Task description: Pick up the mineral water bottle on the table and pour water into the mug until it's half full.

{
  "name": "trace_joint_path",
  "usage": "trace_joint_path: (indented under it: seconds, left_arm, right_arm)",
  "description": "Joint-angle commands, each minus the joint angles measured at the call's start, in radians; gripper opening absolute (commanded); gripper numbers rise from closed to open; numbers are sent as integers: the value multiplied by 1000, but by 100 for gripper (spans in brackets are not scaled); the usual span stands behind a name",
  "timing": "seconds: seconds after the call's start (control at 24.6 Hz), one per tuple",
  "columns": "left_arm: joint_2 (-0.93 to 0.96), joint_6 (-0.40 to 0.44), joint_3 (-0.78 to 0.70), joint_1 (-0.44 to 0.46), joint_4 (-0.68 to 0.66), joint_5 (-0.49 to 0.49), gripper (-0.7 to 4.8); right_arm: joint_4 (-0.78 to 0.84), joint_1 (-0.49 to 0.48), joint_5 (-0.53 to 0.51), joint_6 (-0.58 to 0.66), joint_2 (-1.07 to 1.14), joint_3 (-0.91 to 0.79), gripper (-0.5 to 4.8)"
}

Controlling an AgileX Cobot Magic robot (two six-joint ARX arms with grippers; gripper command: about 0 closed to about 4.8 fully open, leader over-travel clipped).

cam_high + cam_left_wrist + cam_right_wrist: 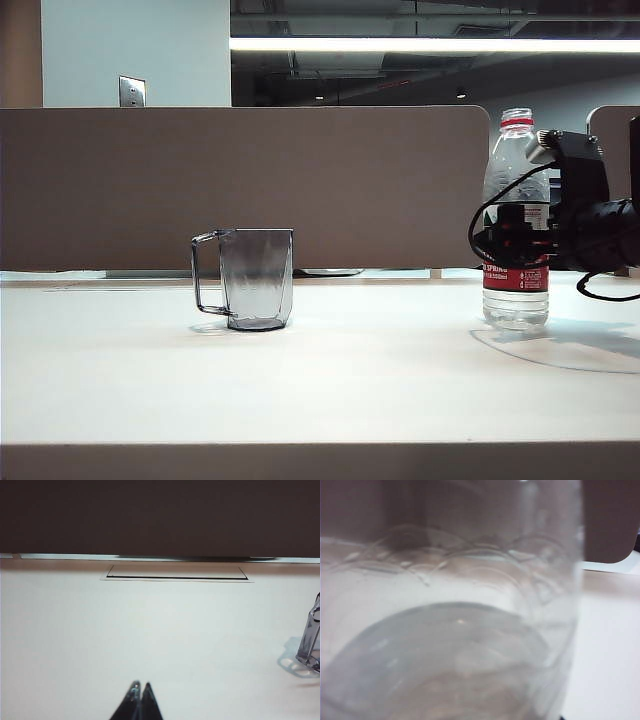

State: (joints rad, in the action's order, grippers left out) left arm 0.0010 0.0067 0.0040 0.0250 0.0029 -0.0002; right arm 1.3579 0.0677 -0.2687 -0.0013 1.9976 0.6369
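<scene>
Exterior view: the mineral water bottle [516, 225] stands upright on the white worktop [350, 380], well apart from the mug [256, 279]. My right hand [510, 240] is at the bottle's label, level; whether it grips, I cannot tell. My left hand [140, 687] is held well above bare worktop, fingertips pressed together.
</scene>
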Motion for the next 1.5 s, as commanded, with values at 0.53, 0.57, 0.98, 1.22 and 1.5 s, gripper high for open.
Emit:
trace_joint_path:
  seconds: [0.53,0.57,0.98,1.22,1.5]
  left_arm:
    - [0,0,3,1,11,4,-5]
    - [0,0,3,0,11,4,-5]
    - [0,0,3,1,10,4,-5]
    - [0,0,3,1,10,4,-5]
    - [0,0,3,1,10,4,-5]
  right_arm:
    - [41,2,0,1,-5,3,322]
    - [41,2,1,1,-11,3,322]
    - [16,15,-3,0,-79,3,304]
    - [-48,43,0,-14,-139,5,304]
    - [-233,130,1,-127,-171,84,304]
